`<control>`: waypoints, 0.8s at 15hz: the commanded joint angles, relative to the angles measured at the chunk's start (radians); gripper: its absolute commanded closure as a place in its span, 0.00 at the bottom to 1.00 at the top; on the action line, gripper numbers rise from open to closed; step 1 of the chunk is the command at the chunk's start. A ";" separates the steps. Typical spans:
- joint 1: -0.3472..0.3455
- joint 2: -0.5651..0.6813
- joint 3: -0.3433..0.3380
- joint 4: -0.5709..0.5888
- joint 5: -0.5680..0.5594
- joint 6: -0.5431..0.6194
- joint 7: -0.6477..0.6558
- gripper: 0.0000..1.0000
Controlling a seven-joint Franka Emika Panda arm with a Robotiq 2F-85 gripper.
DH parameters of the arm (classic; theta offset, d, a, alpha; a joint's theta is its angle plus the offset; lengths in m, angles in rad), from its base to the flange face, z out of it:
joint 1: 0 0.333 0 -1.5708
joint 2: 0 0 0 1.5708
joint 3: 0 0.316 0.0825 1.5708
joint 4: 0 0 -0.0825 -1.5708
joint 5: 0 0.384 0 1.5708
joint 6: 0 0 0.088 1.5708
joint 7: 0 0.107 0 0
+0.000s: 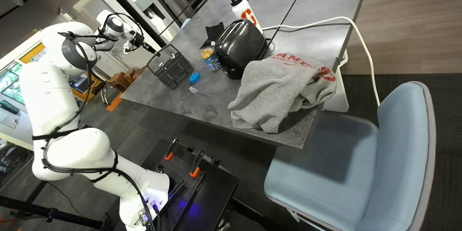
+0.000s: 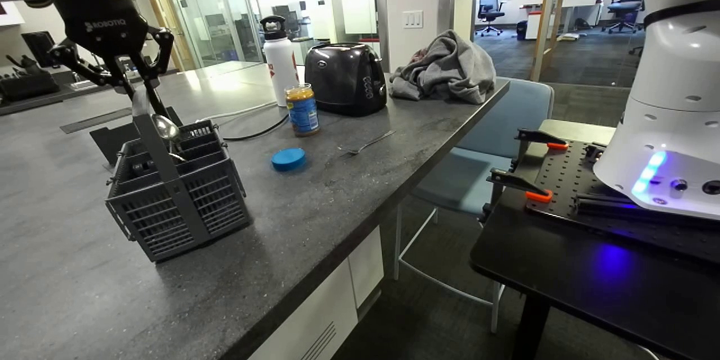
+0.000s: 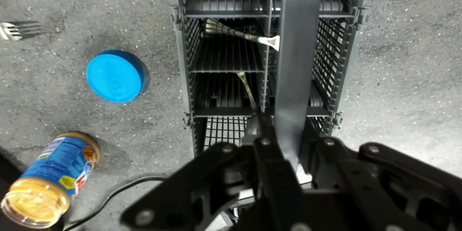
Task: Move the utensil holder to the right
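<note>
The utensil holder is a dark grey slatted basket with compartments and an arched handle. It shows in both exterior views (image 1: 173, 75) (image 2: 208, 202) and in the wrist view (image 3: 182, 54). It appears to rest upright on the grey table; I cannot tell whether it is slightly raised. A shiny spoon (image 2: 165, 125) stands in it, and two thin utensil handles (image 3: 232, 32) (image 3: 247, 86) show in its compartments. My gripper (image 1: 157, 54) (image 2: 145, 98) (image 3: 288, 126) is at the top of the handle (image 3: 299, 43), one finger on each side, and looks shut on it. The contact surfaces are hidden.
A blue lid (image 2: 288, 159), an open peanut butter jar (image 2: 304, 115) and a fork (image 2: 365, 143) lie or stand beside the holder. A black toaster (image 2: 343, 79), white bottle (image 2: 280, 67) and grey sweatshirt (image 2: 450, 70) are farther along. A black object (image 1: 214, 32) stands near the holder.
</note>
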 commanded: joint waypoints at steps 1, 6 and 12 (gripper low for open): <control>0.026 -0.025 -0.011 0.048 0.000 -0.072 0.073 0.95; 0.067 -0.033 -0.038 0.088 -0.023 -0.101 0.268 0.95; 0.119 -0.029 -0.099 0.120 -0.095 -0.170 0.505 0.95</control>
